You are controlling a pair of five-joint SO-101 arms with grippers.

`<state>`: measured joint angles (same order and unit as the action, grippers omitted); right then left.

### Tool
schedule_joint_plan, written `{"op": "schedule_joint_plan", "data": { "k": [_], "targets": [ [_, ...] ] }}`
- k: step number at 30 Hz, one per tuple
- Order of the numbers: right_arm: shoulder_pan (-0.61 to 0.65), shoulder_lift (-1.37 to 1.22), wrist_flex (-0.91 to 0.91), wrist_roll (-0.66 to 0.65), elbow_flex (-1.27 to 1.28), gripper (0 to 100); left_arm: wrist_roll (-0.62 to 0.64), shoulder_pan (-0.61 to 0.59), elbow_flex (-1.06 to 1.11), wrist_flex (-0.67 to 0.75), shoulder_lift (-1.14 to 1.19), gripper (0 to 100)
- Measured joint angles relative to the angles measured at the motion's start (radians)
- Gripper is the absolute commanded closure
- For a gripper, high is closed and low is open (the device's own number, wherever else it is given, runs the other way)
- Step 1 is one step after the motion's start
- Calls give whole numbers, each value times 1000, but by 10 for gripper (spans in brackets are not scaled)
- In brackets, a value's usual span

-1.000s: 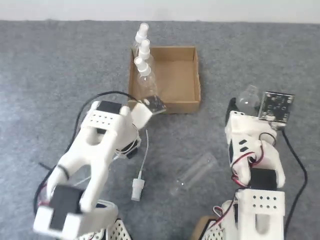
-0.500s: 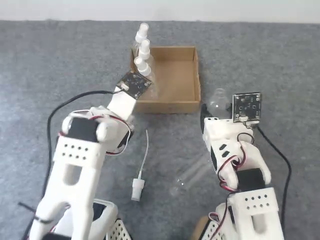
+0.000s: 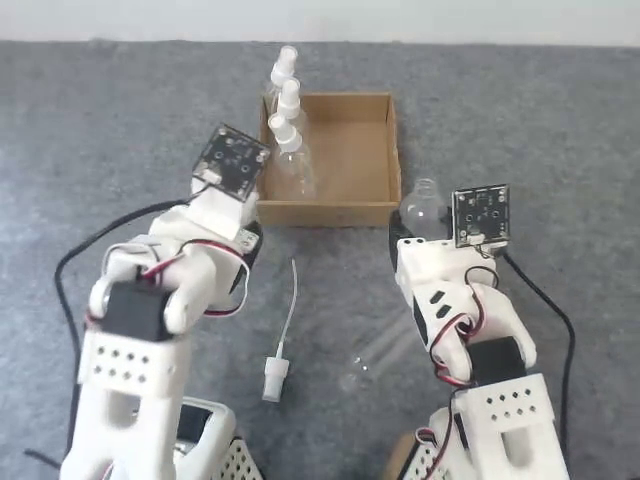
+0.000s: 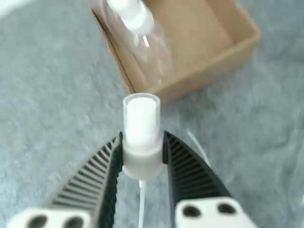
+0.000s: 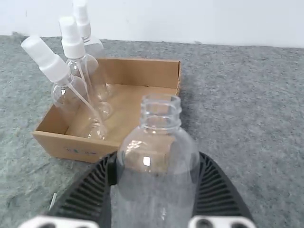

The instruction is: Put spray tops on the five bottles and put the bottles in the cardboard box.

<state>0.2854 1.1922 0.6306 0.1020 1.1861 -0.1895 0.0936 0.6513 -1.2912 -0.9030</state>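
High view: a grey, short-pile carpet covers the table, and two white plastic arms reach toward an open, square cardboard box (image 3: 378, 150) with plain brown walls. Three clear, rounded bottles (image 3: 292, 165) stand in a row along one side wall of the box. Each has a white cylindrical spray top, and the farthest stands at the back corner.

Nearer the arms, a loose white spray top (image 3: 274, 378) lies on the carpet, its thin, pale dip tube stretching toward the box. Just beside it lies a transparent bottle (image 3: 385, 350) on its side, partly covered by the right arm.

In the left wrist view, the left gripper (image 4: 141, 142) is closed on a second spray top (image 4: 140, 114), a smooth white cylinder held upright. The gripper's black, ridged fingers (image 4: 107, 166) press against the cap's wider collar from both sides, and the dip tube hangs down between them. The gripper is above the carpet, just in front of the box's near wall.

In the right wrist view, the right gripper (image 5: 156, 166) is clamped around the round, glossy body of an uncapped bottle (image 5: 160, 128), which stands upright with its threaded neck open at the top. The bottle is near the box's front corner, outside the box.
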Motion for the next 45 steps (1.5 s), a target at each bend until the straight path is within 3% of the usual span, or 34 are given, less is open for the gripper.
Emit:
{"op": "schedule_joint_plan", "data": {
  "k": [10,16,22,30,39,45],
  "targets": [
    [0,14,0,0,2,919,133,0,0,91,-133,977],
    [0,176,91,0,6,919,198,0,0,141,-230,977],
    [-2,330,38,-17,147,919,212,0,25,180,-330,977],
    [106,480,-9,-124,261,919,261,0,155,295,-525,978],
    [195,600,-14,-138,334,914,356,0,209,377,-628,978],
    [229,601,-112,-138,407,914,408,0,209,390,-660,978]
  ]
}}
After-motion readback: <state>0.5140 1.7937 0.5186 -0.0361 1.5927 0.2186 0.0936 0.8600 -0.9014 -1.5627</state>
